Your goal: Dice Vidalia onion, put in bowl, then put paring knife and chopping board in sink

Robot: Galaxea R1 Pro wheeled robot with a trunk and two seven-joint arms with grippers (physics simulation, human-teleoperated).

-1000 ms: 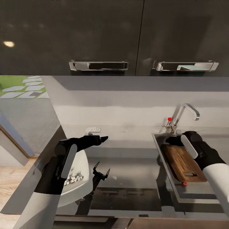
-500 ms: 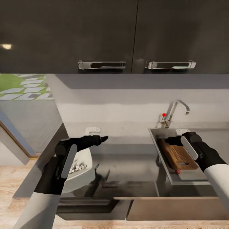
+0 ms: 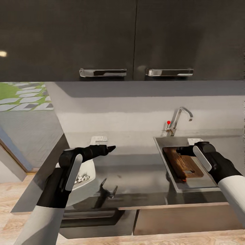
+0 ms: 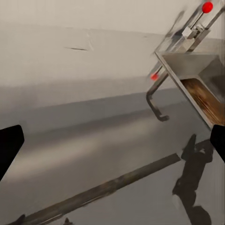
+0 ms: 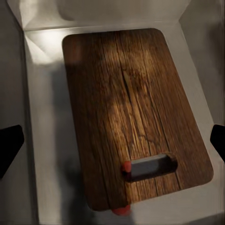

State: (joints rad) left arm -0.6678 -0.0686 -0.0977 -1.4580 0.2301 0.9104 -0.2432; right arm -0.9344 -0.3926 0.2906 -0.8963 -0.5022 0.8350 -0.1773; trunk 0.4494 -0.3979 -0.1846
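Backing away, the robot now sees more floor and cabinet front than a second ago, and the sink looks smaller and farther; the arms keep their pose, so this is the camera moving, not the things.

The right gripper [image 3: 183, 150] hangs above the sink [image 3: 160, 149] with its fingers spread wide and nothing between them, as the right wrist view shows by the dark fingertips at either edge with the chopping board [image 5: 136, 117] lying free below. That board rests flat in the basin, handle slot toward the robot, and the red-orange handle of the paring knife [image 5: 123, 208] pokes out from under its near edge, so both tools appear already dropped where the task wants them.

The left gripper [image 3: 108, 148] is likewise open and empty, held out over the bare tabletop [image 3: 136, 177]. Below the left forearm sits the bowl [image 3: 85, 172], holding pale diced onion [image 3: 81, 178]. Judging by this, the work looks finished.
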